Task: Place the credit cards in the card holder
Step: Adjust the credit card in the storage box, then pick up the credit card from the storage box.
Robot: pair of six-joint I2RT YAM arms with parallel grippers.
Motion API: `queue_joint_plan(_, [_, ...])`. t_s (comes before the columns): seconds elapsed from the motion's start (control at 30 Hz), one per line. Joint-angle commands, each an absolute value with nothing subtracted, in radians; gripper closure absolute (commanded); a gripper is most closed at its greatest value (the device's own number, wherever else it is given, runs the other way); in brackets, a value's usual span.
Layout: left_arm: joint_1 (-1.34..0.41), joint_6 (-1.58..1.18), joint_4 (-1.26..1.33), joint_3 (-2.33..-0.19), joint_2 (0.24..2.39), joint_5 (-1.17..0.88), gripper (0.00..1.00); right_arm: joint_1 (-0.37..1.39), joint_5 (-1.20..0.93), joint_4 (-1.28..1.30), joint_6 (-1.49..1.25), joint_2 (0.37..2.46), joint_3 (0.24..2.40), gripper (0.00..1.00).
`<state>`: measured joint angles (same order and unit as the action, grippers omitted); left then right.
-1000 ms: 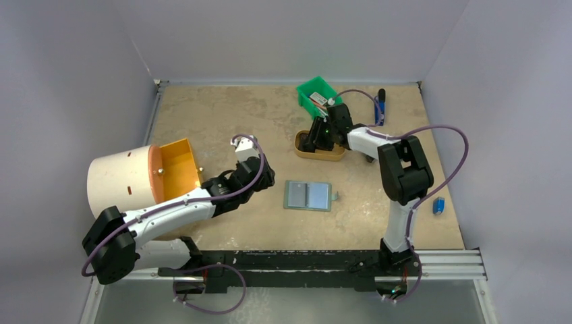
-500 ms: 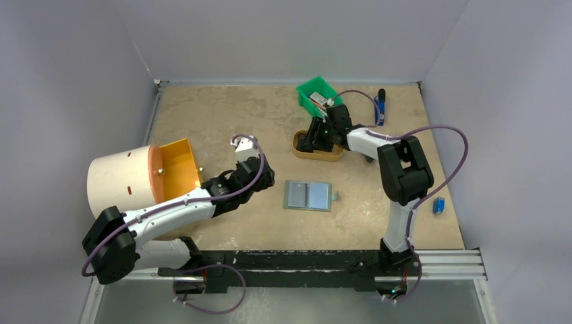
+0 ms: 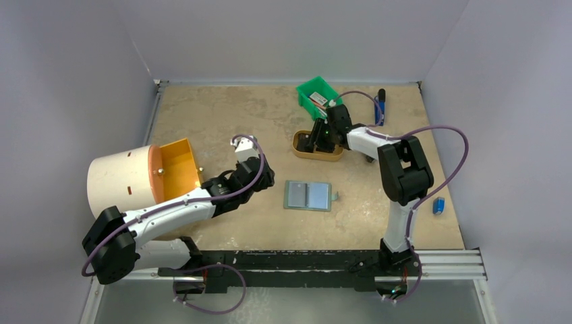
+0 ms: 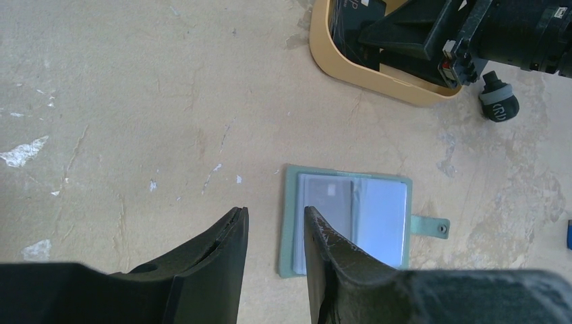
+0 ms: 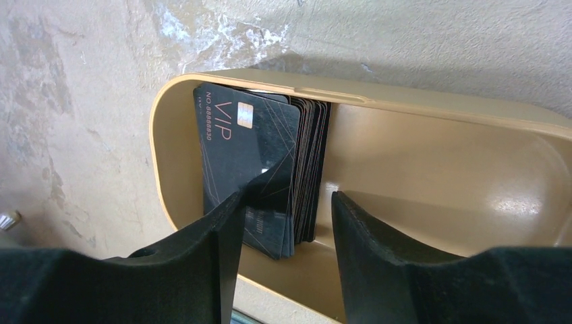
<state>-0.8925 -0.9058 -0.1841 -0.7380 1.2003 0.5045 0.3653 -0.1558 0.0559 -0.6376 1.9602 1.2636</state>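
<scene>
Right gripper (image 5: pixel 287 199) in the tray of credit cards (image 5: pixel 246 145)
Our right jaws stand apart in the tan oval tray (image 5: pixel 438 108), far right, astride the black stack's edge; its top card reads "VIP". Nearer, the card holder (image 4: pixel 378 216) lies open and flat on the table (image 3: pixel 222 121), with our left gripper (image 4: pixel 274 216) near its left side, jaws apart and empty.

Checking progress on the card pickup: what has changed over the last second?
The right gripper shifted slightly in the tan tray, which seems nudged a little left; the credit cards are still in it, none lifted. The left gripper and the card holder stayed put.
</scene>
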Motion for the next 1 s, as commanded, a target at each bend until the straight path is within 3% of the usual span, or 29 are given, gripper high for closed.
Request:
queue_joint_plan(0.0, [-0.890, -0.914, -0.172, -0.743, 1.173, 0.531, 0.65, 0.357, -0.124, 0.074, -0.639, 1.943, 1.276, 0.50])
queue_joint_plan(0.43, [-0.891, -0.910, -0.173, -0.756, 1.190, 0.531, 0.65, 0.338, -0.127, 0.021, -0.653, 1.898, 1.210, 0.56])
queue_joint_plan(0.63, [-0.890, -0.913, -0.172, -0.753, 1.193, 0.528, 0.65, 0.334, -0.127, 0.007, -0.659, 1.889, 1.191, 0.47])
queue_joint_plan(0.97, [-0.890, -0.917, -0.173, -0.750, 1.196, 0.526, 0.65, 0.330, -0.125, -0.027, -0.664, 1.862, 1.164, 0.61])
